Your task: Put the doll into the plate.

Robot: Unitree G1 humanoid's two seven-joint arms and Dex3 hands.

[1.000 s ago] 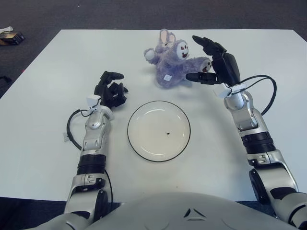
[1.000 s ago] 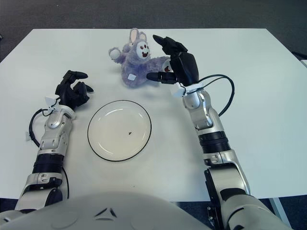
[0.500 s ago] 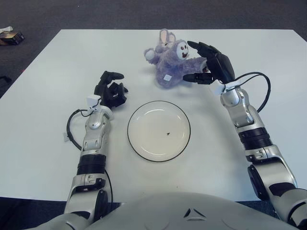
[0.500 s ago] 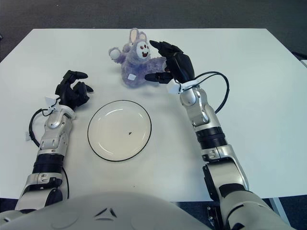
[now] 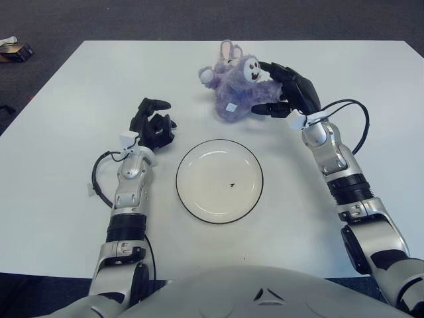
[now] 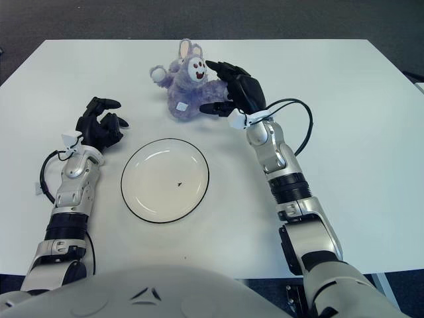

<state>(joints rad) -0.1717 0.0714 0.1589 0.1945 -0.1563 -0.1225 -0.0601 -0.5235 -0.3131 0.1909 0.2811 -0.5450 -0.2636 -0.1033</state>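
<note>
A purple plush rabbit doll (image 5: 236, 85) with a white face lies at the far middle of the white table. My right hand (image 5: 283, 89) is at the doll's right side, fingers spread around its leg, one above and the thumb below, not closed on it. A white plate (image 5: 219, 180) with a dark rim sits empty in front of the doll, nearer me. My left hand (image 5: 153, 124) shows left of the plate, fingers curled and holding nothing.
The white table (image 5: 66, 99) has dark floor beyond its far edge. A black cable loops beside each forearm (image 5: 99, 179). A small dark object (image 5: 14, 49) lies on the floor at the far left.
My right hand has moved left and lowered toward the doll, its fingers now bracketing the doll's right leg. The left hand, doll and plate have not moved.
</note>
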